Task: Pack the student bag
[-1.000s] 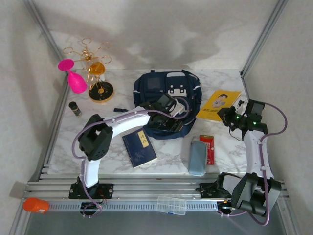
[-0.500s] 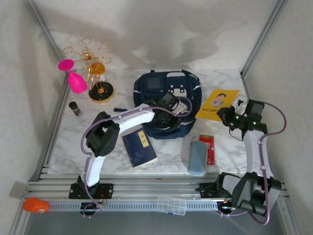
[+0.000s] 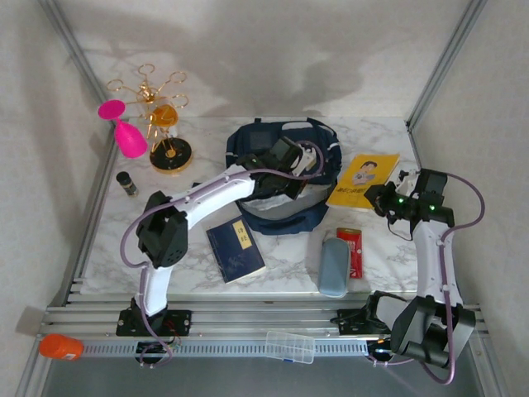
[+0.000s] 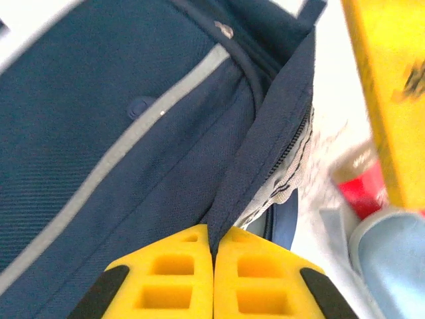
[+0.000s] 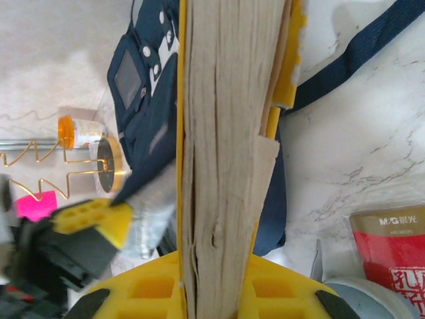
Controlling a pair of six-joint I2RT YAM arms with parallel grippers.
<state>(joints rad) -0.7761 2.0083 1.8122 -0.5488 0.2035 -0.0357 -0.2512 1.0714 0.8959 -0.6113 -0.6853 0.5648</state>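
In the top external view, the student bag point(image 3: 241, 153) is seen on the marble bench point(image 3: 107, 240), directly beneath the left jaws, which are closed on a fold of its fabric. The right jaws are seen well to the right of the bag, clamped on the edge of a yellow book point(image 3: 364, 175) that extends from them toward the bag. Nearer the arm bases than either pair of jaws, a navy notebook point(image 3: 235, 250), a grey-blue pencil case point(image 3: 333, 266) and a red packet point(image 3: 350, 252) are laid flat. In the left wrist view, the jaws are shown pressed together with a thin navy flap of the bag pinched between them. A pale stripe point(image 4: 133, 139) is seen on the fabric ahead and to the left of the jaws, and a zip point(image 4: 292, 156) is exposed just right of the flap. In the right wrist view, the jaws are held narrowly apart by the book, which is gripped edge-on so that its page block runs straight ahead of them. The bag is seen beyond and to the left, and a dark strap point(image 5: 352, 60) is laid across the bench to the right.
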